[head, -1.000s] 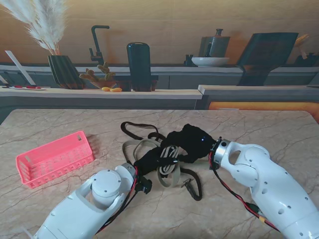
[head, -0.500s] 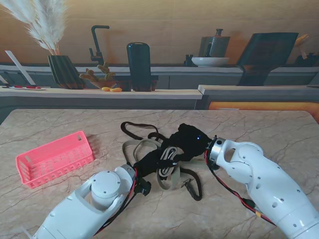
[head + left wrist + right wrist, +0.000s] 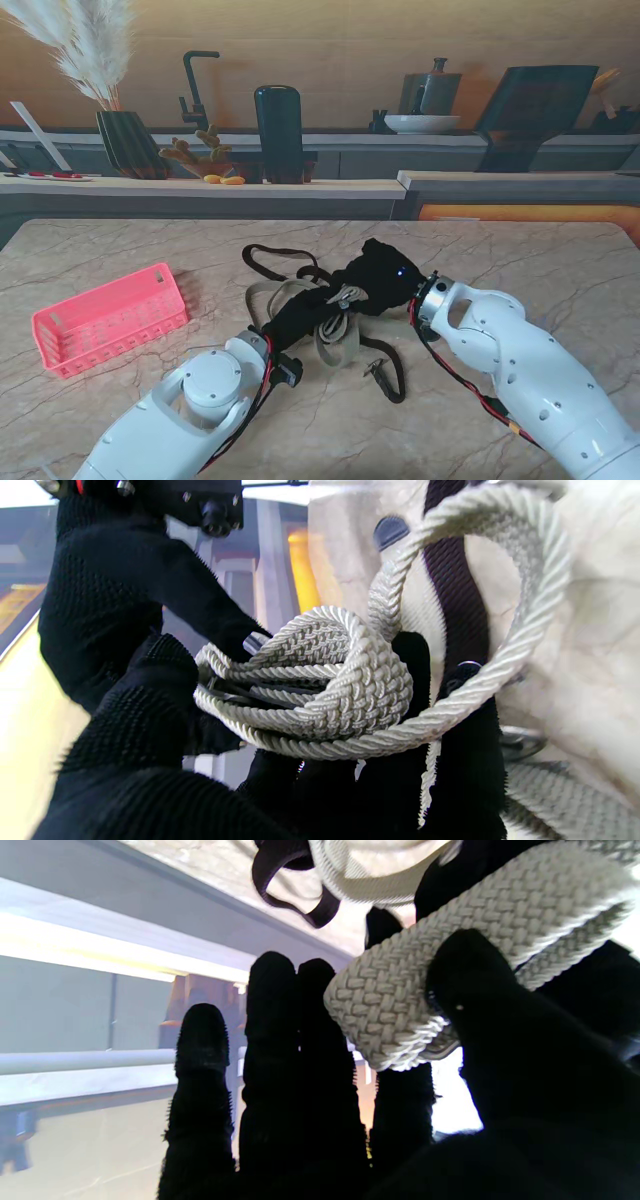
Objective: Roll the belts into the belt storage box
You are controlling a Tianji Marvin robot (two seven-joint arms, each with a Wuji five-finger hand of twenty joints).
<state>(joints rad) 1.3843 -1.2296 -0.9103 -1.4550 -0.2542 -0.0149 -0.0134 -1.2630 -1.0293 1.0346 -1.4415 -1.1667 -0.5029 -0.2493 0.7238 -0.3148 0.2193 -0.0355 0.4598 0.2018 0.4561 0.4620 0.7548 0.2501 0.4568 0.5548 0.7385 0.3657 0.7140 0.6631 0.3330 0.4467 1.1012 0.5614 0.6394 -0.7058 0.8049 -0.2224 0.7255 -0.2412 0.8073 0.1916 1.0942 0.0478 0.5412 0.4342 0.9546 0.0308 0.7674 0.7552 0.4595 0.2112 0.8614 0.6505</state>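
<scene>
A beige woven belt (image 3: 338,340) lies mid-table, one end wound into a small coil (image 3: 346,296) held up between my two black-gloved hands. My left hand (image 3: 298,317) grips the coil (image 3: 325,685) from the near side, its fingers (image 3: 140,720) curled against it. My right hand (image 3: 380,275) meets it from the right, and its thumb (image 3: 500,1040) presses the rolled belt (image 3: 400,1000) against a finger. A dark belt (image 3: 272,262) loops on the table behind and under the hands, its end (image 3: 385,375) trailing toward me. The pink storage basket (image 3: 110,318) sits at the far left and looks empty.
The table's far edge meets a counter with a dark ribbed vase of pampas grass (image 3: 128,140), a black faucet (image 3: 195,90) and a dark cylinder (image 3: 278,130). The loose tail of the beige belt hangs from the coil onto the marble.
My right hand has shifted slightly left and away from me, and the coil has risen and tightened between the hands. The left forearm has drawn a little nearer to me.
</scene>
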